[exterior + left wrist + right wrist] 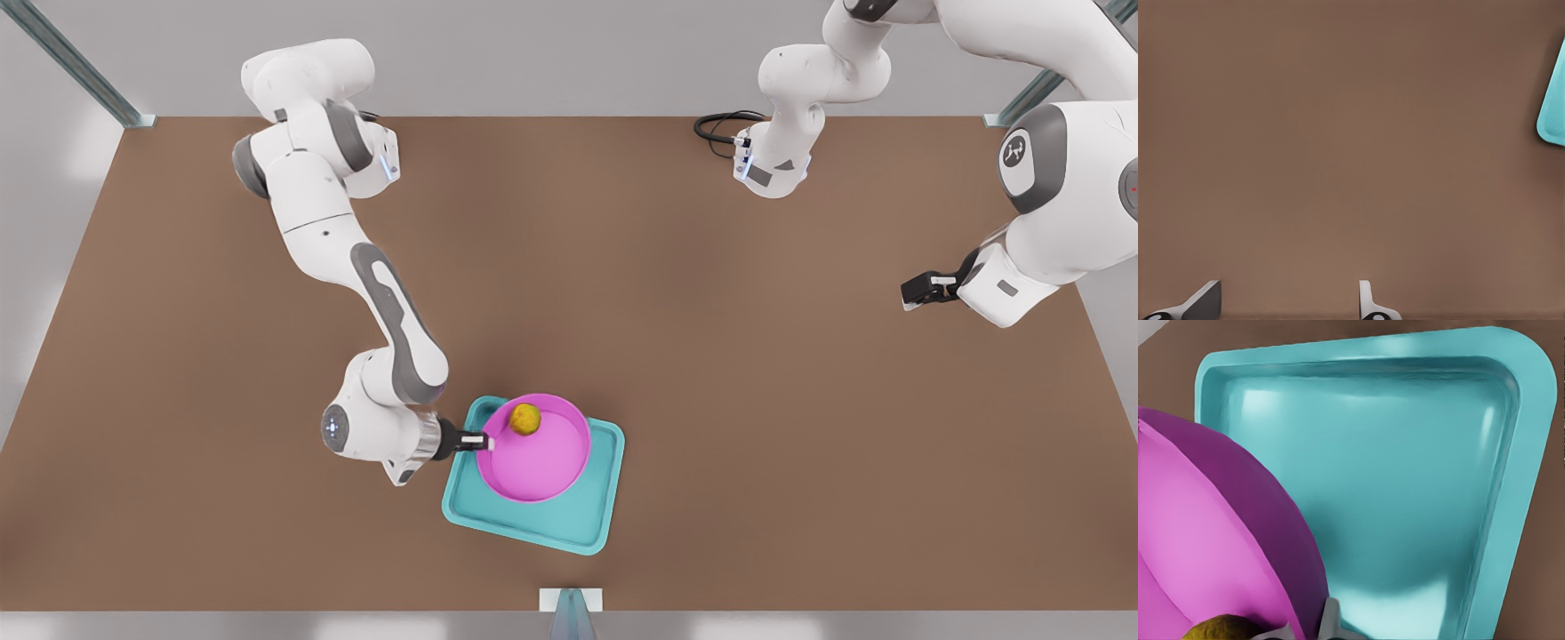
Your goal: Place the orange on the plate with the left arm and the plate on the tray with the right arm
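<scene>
Brown tabletop [711,373], grey walls behind, metal frame posts at the corners.

Front view: teal tray [498,520] sits near the front edge. Magenta plate [542,462] is over the tray with the orange [524,419] in it, near the plate's rim. Right gripper [481,440] is clamped on the plate rim at the front view's left. Left gripper [909,292] is parked well apart at the front view's right, holding nothing; that arm waits. A black cable [722,124] lies at the far edge.

Left wrist view: bare table, fingertips [1368,303] spread apart, a tray corner [1553,113] at the frame's edge.

Right wrist view: plate [1211,540] tilted above the tray floor [1391,487], rim pinched between the fingers [1330,620], orange [1221,628] just beside them.

Judgement: orange step looks done; the plate-to-tray step is in hand, near its end. Next move calls for lowering the plate level, letting go, and lifting clear. Nothing blocks; the orange could roll if the plate tips.
</scene>
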You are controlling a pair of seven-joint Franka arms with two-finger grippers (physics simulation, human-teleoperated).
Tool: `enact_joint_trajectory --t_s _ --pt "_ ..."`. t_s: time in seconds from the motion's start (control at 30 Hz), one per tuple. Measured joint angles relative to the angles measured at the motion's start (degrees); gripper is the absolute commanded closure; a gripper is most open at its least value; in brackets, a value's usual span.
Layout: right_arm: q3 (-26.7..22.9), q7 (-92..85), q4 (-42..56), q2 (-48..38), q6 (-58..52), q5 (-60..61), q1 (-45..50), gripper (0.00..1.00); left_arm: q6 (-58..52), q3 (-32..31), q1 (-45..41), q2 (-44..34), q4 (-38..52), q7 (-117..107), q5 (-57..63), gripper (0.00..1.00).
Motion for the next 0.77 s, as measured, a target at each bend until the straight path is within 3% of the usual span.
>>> enact_joint_trajectory --t_s 0.13,0.17,0.2,0.33,0.43,0.63,0.77 --pt "-0.17 1.19 1.08 1.54 2.41 0.16 -0.63 0.79 -0.26 0.00 0.00 -0.08 0.07 0.08 0.00 0.00" --pt "-0.18 1.49 1.11 1.61 2.82 0.10 -0.75 0.26 -0.33 0.00 0.00 -0.08 0.08 0.10 0.00 0.00" --pt "-0.18 1.79 0.97 1.54 3.19 0.01 -0.76 0.00 -0.38 0.00 0.03 -0.09 0.07 0.12 0.00 0.00" --pt "-0.13 2.83 0.36 -0.23 4.00 -0.06 -0.52 0.00 -0.58 0.00 0.01 -0.02 0.00 0.18 0.00 0.00" --pt "-1.27 3.55 -7.36 -10.10 1.13 -1.52 -1.53 0.00 -1.07 0.00 0.01 0.06 0.02 0.21 0.00 0.00" --pt "-7.91 0.67 -10.26 -39.76 -26.03 -34.21 -11.77 0.00 -3.80 0.17 0.07 1.31 0.11 0.30 0.76 0.00" --pt "-8.41 -1.86 -10.58 -45.95 -36.70 -42.49 -13.18 0.00 -5.03 0.19 0.09 1.65 0.25 0.34 1.08 0.00"
